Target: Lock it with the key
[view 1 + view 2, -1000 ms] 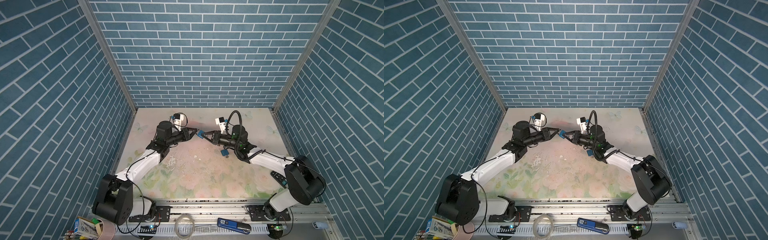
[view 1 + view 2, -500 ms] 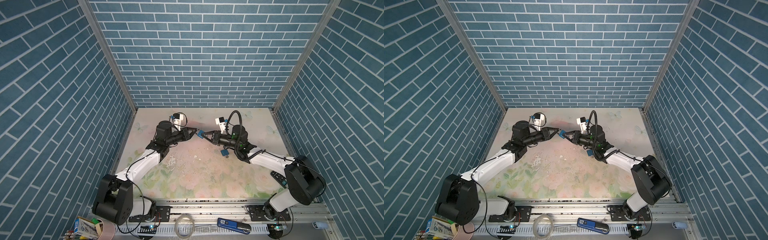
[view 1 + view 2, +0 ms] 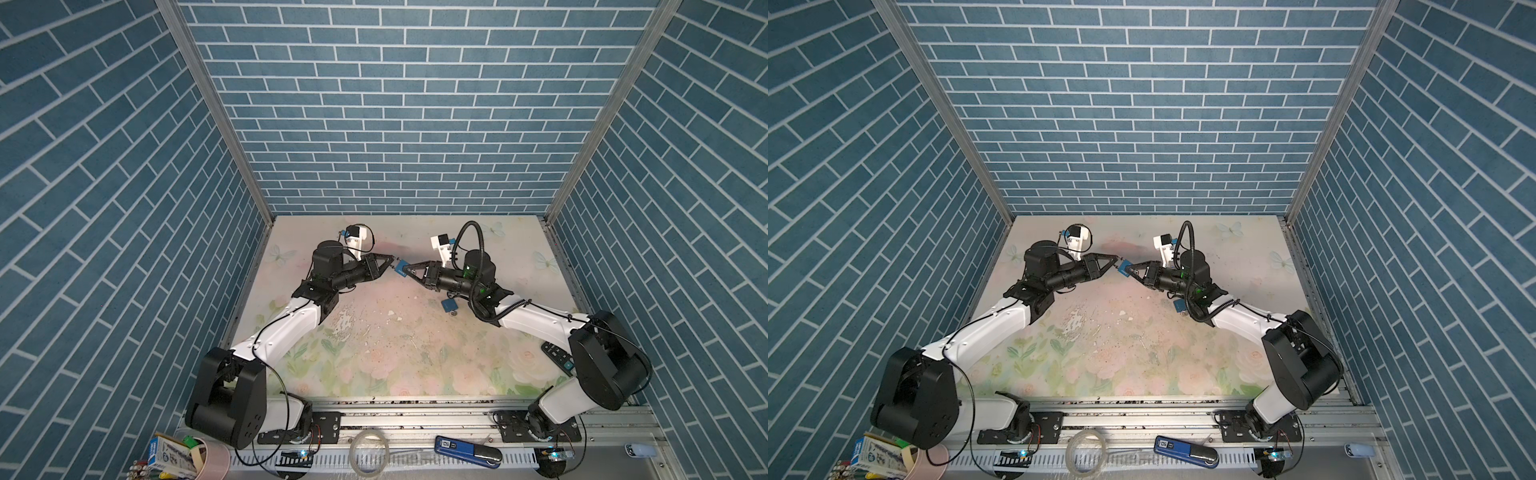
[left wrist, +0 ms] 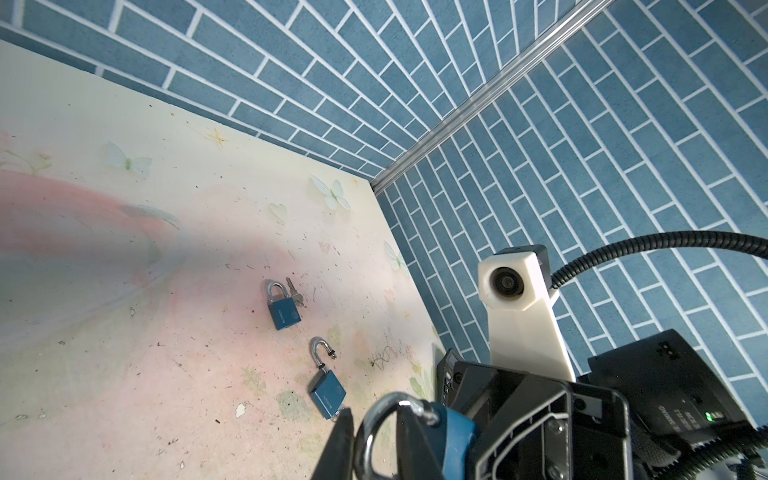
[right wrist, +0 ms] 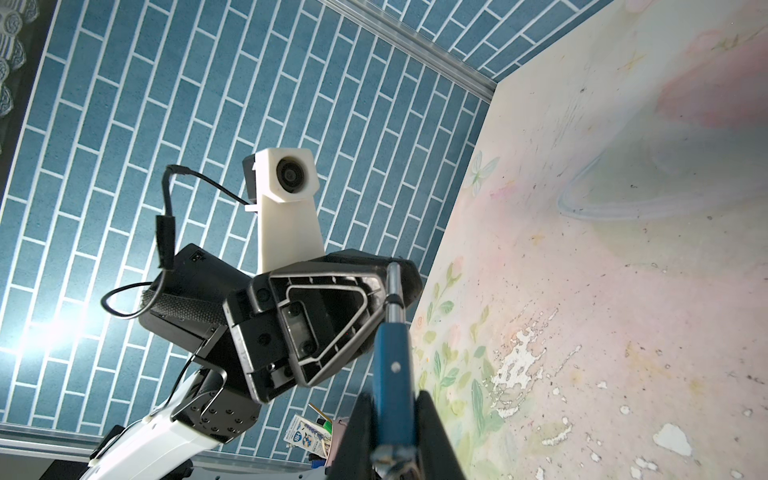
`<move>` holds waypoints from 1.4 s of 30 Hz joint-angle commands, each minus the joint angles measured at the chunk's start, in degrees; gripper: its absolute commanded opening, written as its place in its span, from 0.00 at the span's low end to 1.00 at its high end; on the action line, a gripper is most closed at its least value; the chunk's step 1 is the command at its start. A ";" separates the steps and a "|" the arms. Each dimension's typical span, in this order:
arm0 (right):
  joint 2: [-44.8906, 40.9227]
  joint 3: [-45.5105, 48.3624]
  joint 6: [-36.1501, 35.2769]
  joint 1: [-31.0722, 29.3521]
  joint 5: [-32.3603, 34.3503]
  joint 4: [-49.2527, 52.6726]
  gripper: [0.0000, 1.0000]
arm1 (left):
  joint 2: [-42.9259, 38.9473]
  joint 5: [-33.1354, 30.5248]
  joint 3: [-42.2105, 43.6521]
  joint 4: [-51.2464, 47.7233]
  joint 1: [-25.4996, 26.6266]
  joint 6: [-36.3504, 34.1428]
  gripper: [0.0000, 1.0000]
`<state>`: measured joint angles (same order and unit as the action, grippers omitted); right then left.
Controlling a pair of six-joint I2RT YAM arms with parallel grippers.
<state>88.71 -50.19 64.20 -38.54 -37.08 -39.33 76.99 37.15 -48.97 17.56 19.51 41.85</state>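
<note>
Together in left wrist view alone: shut padlock [image 4: 283, 312] and open padlock [image 4: 327, 395].

Bare mat [image 3: 386, 345] in front, padlocks [image 4: 282, 309] at right

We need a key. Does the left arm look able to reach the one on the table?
Probably not yet: left gripper looks clamped on the held padlock's shackle, and the key lies over by the right arm.

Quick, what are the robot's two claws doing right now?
Left gripper: closed on the shackle of the padlock.
Right gripper: closed, holding the padlock by its blue body.
</note>
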 commanded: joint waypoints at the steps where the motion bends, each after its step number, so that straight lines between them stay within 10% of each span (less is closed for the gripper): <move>1: -2.22 -1.05 -1.71 -0.49 -1.53 -3.21 0.00 | 0.98 -0.23 -1.43 1.32 -0.49 0.19 0.18; 42: 2.73 -5.92 -0.84 -1.09 -0.33 -7.64 0.00 | -3.10 2.46 4.70 1.89 2.78 0.66 0.00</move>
<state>90.52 -52.05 64.10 -38.85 -37.52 -38.96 74.46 34.48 -45.50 20.78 19.79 43.07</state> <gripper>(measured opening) 0.158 0.109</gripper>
